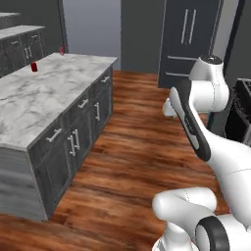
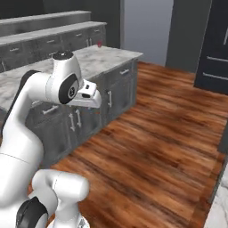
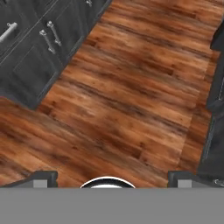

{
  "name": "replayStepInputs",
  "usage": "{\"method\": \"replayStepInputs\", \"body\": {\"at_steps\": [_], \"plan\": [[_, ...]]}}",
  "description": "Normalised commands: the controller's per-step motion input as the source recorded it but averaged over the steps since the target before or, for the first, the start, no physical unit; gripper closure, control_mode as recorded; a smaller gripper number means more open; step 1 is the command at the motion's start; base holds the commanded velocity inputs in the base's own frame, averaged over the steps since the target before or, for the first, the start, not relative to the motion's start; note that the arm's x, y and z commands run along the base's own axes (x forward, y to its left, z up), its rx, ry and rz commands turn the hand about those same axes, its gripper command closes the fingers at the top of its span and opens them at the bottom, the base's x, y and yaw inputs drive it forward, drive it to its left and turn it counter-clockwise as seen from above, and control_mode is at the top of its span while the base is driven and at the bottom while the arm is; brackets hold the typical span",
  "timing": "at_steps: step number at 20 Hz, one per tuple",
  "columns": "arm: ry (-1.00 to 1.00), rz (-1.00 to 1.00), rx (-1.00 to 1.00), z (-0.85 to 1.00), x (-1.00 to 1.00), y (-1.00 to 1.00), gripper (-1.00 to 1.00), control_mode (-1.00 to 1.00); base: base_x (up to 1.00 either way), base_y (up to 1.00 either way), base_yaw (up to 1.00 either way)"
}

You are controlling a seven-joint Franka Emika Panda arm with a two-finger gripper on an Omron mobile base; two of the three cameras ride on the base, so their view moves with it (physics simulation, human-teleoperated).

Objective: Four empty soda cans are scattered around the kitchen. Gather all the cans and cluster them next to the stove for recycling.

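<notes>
**Two cans on the island, fingers spread and empty**

Two small red soda cans stand on the marble worktop (image 1: 34, 98): one soda can (image 1: 34, 67) at ten o'clock in the left base view, the far can (image 1: 62, 50) near the back edge, its top too small to read; dark cabinets below, wood floor (image 3: 131, 96) around; the fingers (image 3: 43, 178) stand wide apart over the floor, holding nothing; the stove (image 1: 240, 117) is cut off at three o'clock.

Red soda can (image 2: 99, 43) on marble island (image 2: 113, 60) (far end), wood floor (image 2: 156, 133)
</notes>
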Motion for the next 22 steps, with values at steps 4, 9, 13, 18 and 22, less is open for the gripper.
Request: {"method": "replayStepInputs", "body": {"at_steps": [4,9,13,18,22], "plan": [[0.00,0.00,0.00,0.00,0.00,0.00,-1.00,1.00,0.01,-0.06,0.81],[0.00,0.00,0.00,0.00,0.00,0.00,-1.00,1.00,0.42,-0.08,0.19],[0.00,0.00,0.00,0.00,0.00,0.00,-1.00,1.00,0.53,-0.14,0.12],[0.00,0.00,0.00,0.00,0.00,0.00,-1.00,1.00,0.64,-0.27,0.07],[0.00,0.00,0.00,0.00,0.00,0.00,-1.00,1.00,0.64,-0.25,0.10]]}}
